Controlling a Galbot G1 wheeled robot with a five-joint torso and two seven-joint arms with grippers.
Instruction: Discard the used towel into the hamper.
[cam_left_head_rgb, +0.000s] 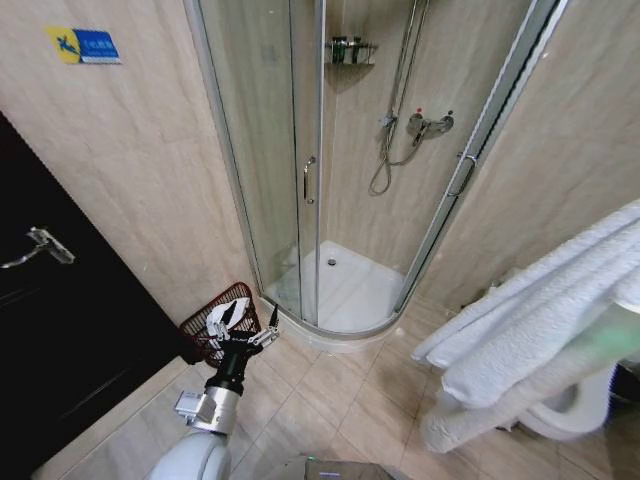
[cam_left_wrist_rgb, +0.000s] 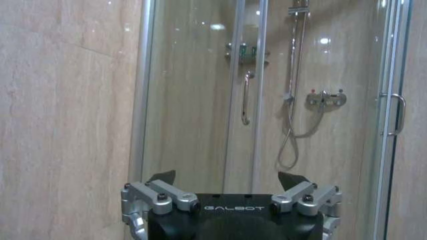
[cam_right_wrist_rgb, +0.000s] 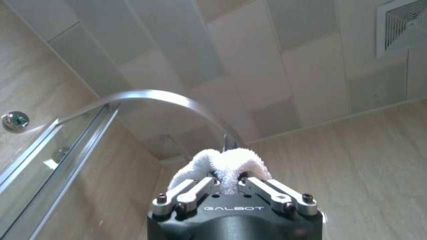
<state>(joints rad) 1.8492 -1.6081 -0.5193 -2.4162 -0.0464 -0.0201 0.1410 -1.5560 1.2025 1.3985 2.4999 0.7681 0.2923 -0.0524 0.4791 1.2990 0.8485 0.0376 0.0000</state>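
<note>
In a beige-tiled bathroom, the robot's right tool (cam_right_wrist_rgb: 227, 186) was clamped on a fold of thick white terry towel (cam_left_head_rgb: 545, 330), which hung high at the right of the head view. The left tool (cam_left_head_rgb: 240, 320), its fingers spread apart and empty, was held level, much higher than the small reddish-brown wire hamper (cam_left_head_rgb: 199, 330), which stood on the floor beside the curved glass shower enclosure (cam_left_head_rgb: 300, 180).
</note>
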